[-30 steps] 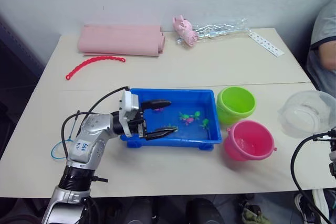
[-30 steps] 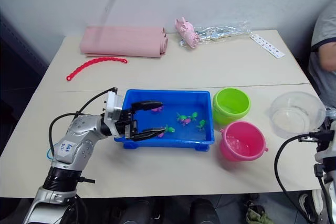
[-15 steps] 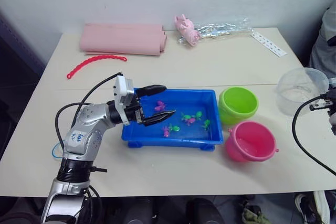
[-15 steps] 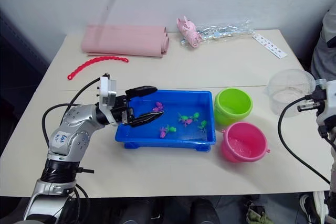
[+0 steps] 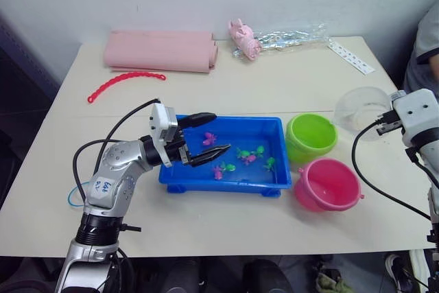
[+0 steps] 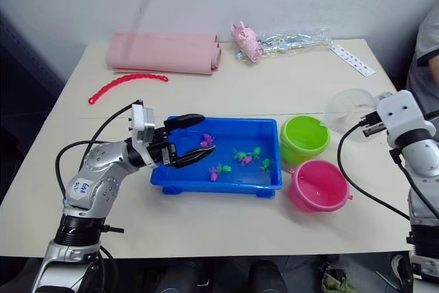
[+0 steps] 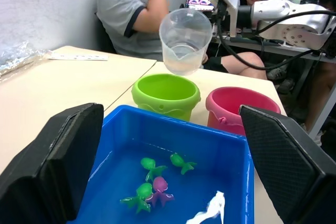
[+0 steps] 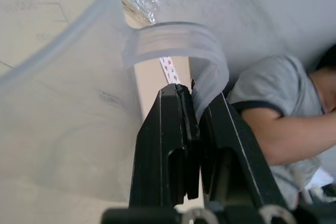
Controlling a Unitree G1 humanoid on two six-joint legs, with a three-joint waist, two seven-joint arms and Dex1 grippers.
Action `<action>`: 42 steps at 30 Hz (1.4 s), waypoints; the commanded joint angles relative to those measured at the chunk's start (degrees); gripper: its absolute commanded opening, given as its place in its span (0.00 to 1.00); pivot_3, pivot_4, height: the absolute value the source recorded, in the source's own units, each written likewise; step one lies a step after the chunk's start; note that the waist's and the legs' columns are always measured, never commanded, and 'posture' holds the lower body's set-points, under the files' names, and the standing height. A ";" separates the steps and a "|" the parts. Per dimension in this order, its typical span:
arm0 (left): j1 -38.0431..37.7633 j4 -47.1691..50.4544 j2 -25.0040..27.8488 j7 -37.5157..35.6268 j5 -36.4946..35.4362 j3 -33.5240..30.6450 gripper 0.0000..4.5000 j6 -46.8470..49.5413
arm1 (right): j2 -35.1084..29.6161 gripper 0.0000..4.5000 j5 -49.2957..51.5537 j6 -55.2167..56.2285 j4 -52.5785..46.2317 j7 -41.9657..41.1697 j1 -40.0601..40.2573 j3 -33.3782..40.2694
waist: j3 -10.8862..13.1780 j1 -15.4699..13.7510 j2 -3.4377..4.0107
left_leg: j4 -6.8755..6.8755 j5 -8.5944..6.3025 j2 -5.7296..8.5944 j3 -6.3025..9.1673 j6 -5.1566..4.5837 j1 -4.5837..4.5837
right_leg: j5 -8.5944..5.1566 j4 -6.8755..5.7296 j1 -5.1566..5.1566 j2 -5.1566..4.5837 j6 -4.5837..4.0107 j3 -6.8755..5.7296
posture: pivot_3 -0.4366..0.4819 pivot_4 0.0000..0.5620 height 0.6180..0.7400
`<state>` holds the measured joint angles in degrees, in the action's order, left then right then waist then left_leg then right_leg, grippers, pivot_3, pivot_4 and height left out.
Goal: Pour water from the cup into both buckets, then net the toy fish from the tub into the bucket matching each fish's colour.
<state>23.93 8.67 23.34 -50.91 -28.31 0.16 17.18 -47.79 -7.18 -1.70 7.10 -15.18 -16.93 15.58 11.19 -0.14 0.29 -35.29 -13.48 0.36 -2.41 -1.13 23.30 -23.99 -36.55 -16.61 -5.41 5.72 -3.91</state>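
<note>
The blue tub (image 5: 226, 184) sits mid-table with water and several tiny pink and green toy fish (image 5: 247, 155) in it. My left gripper (image 5: 217, 135) hovers open over the tub's left end, nothing between its fingers. To the tub's right stand the lime green bucket (image 5: 311, 136) and, nearer me, the pink bucket (image 5: 327, 183). My right gripper (image 8: 193, 103) is shut on the handle of the clear cup (image 5: 360, 109). The cup is held in the air just right of the green bucket and has some water in it (image 7: 184, 43).
A rolled pink cloth (image 5: 159, 51), a red bead chain (image 5: 123, 81), a pink toy with a plastic bag (image 5: 243, 39) and a white strip (image 5: 348, 56) lie at the back. A thin blue hoop (image 5: 71, 197) lies by my left arm. A person (image 5: 431, 46) sits at the right.
My right gripper has carried the cup in from the far right to just beside the green bucket. My left gripper has risen slightly from the tub's front rim and stays open.
</note>
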 commanded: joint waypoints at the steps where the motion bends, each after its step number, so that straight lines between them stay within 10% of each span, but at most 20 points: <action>1: -0.42 2.52 -0.30 0.43 0.40 0.18 1.00 -1.76 | -2.49 0.00 -4.64 4.26 -0.83 3.18 -1.45 -0.02 | 0.00 0.02 0.00 | 0.00 0.00 0.00 0.00 0.00 0.00 | 0.00 0.01 0.00 0.00 0.00 0.00 | 0.48 0.27 1.00; 42: 0.58 0.14 -3.28 0.92 2.82 1.38 1.00 -9.10 | -5.46 0.00 -25.63 19.11 1.24 17.59 -0.11 -4.19 | 0.01 0.11 -0.02 | 0.00 0.01 -0.01 0.00 0.01 0.00 | 0.00 0.00 0.00 0.01 0.00 0.00 | 0.48 0.27 1.00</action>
<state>23.85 8.10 20.26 -50.18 -25.52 1.60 9.24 -51.49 -32.24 16.57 9.62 0.53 -15.99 9.96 11.20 -0.02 0.27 -35.29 -13.47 0.35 -2.41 -1.12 23.30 -23.99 -36.56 -16.60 -5.40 5.72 -3.91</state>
